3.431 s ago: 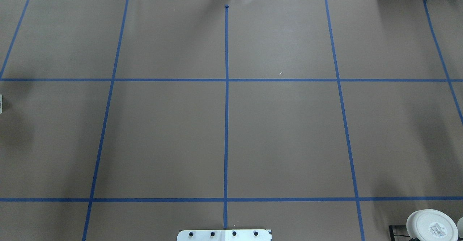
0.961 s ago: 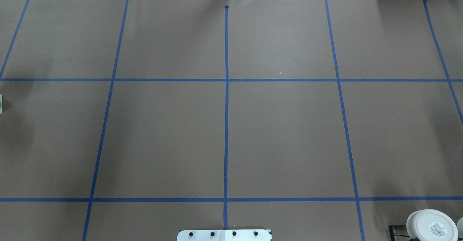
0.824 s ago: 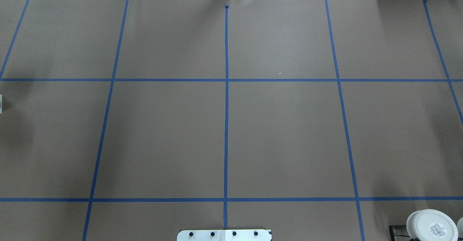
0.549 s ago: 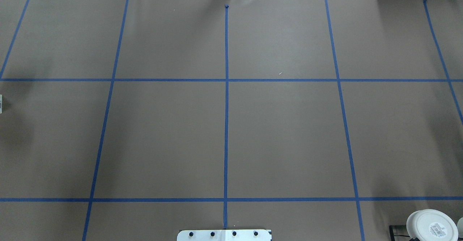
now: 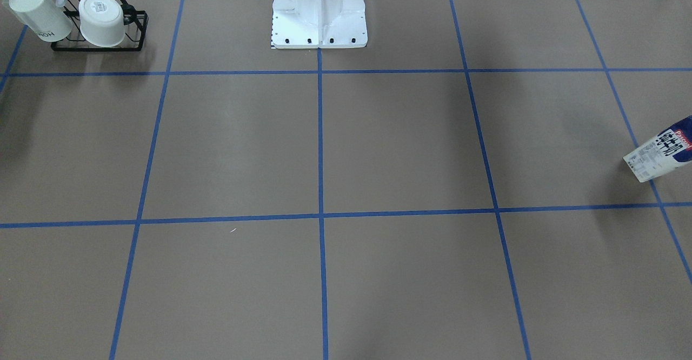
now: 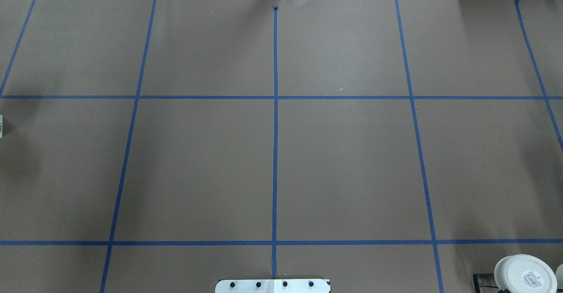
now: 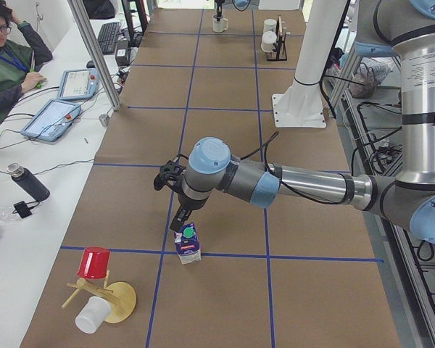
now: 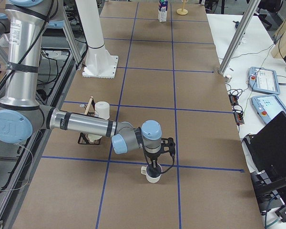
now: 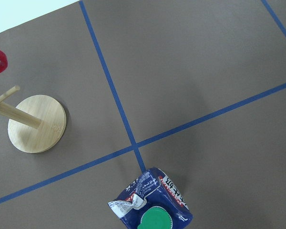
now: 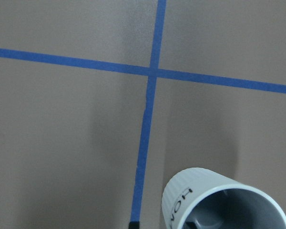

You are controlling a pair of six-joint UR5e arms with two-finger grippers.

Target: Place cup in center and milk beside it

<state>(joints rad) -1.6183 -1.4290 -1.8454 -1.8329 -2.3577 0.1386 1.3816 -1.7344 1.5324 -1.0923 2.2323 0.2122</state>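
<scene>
Overhead, no change is recorded; center (image 6: pixel 275 170) not yet reached. Over milk (image 7: pixel 188 245) the left tool (image 7: pixel 180 223) is held, right tool (image 8: pixel 154 167) at cup (image 8: pixel 151 175); grips cannot be told.

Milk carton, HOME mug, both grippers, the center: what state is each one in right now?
milk: upright on the table, green cap on.
cup: upright, mouth up, looks empty.
left gripper: just above the milk; open or shut, cannot tell.
right gripper: right over the cup; cannot tell.
center: neither thing there yet.
</scene>
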